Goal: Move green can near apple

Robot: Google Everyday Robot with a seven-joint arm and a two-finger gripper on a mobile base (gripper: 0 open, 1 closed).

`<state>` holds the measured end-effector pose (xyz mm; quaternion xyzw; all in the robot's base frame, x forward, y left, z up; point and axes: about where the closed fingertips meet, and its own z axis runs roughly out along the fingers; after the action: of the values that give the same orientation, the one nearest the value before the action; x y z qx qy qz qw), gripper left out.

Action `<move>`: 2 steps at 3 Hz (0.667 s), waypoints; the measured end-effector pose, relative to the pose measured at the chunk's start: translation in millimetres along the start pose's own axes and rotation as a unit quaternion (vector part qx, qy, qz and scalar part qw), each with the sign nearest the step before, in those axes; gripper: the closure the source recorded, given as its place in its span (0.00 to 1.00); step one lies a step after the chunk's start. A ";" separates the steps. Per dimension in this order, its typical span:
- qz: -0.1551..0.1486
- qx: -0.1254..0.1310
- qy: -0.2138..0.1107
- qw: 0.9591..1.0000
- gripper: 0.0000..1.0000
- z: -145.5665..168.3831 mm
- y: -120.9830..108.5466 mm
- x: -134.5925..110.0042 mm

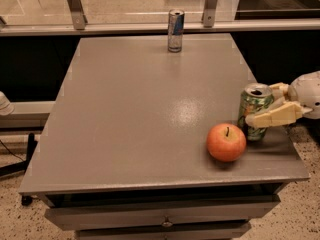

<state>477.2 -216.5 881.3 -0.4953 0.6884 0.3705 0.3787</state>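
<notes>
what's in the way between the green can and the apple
Nothing visible. The green can stands right beside the apple, just behind it, with the gripper opening around it from the right. The only other thing on the table, a blue can, stands far off at the back edge.
</notes>
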 end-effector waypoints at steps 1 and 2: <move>-0.008 -0.030 -0.005 1.000 0.36 -1.5 9.3 4.1; -0.024 -0.048 -0.008 0.999 0.12 -3.0 16.2 6.1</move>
<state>459.8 -217.8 879.4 -0.5262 0.6546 0.3978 0.3694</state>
